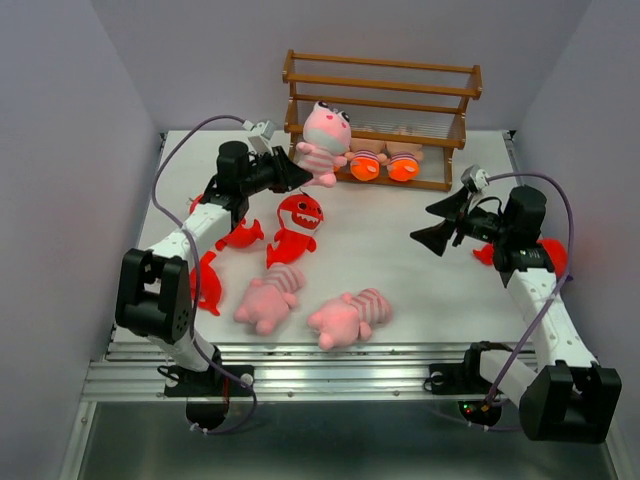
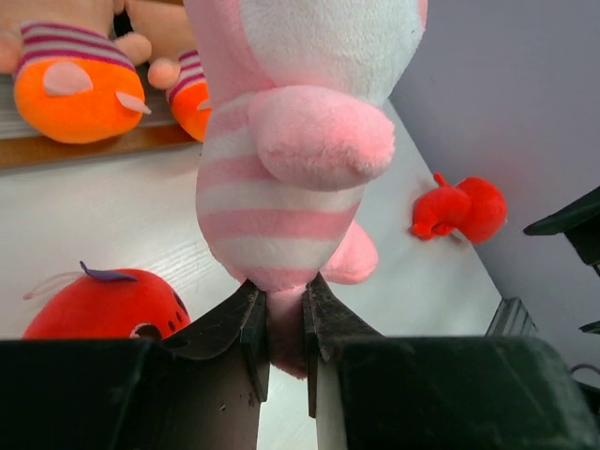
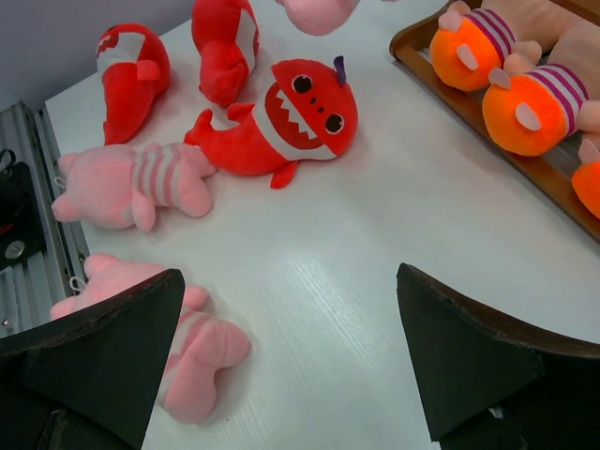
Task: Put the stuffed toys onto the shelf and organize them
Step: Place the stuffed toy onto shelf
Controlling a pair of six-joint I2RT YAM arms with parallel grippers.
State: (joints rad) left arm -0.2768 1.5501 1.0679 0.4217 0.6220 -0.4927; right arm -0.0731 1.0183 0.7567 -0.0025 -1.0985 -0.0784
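My left gripper [image 1: 300, 172] is shut on the foot of a pink striped toy [image 1: 322, 145], held upright in the air in front of the shelf [image 1: 380, 92]. The left wrist view shows the jaws [image 2: 286, 323] pinching the toy [image 2: 291, 187] from below. Three orange-footed dolls [image 1: 368, 163] [image 1: 403, 165] lie on the shelf's bottom level. A red shark [image 1: 298, 225] lies mid-table, and two pink toys [image 1: 268, 298] [image 1: 348, 316] lie near the front. My right gripper [image 1: 440, 222] hangs wide open over bare table, its jaws [image 3: 291, 328] holding nothing.
Two more red sharks [image 1: 240, 235] [image 1: 207, 280] lie beside the left arm. Another red shark [image 1: 550, 255] sits at the right edge behind the right arm. The shelf's upper levels hold nothing. Grey walls close in the table on both sides.
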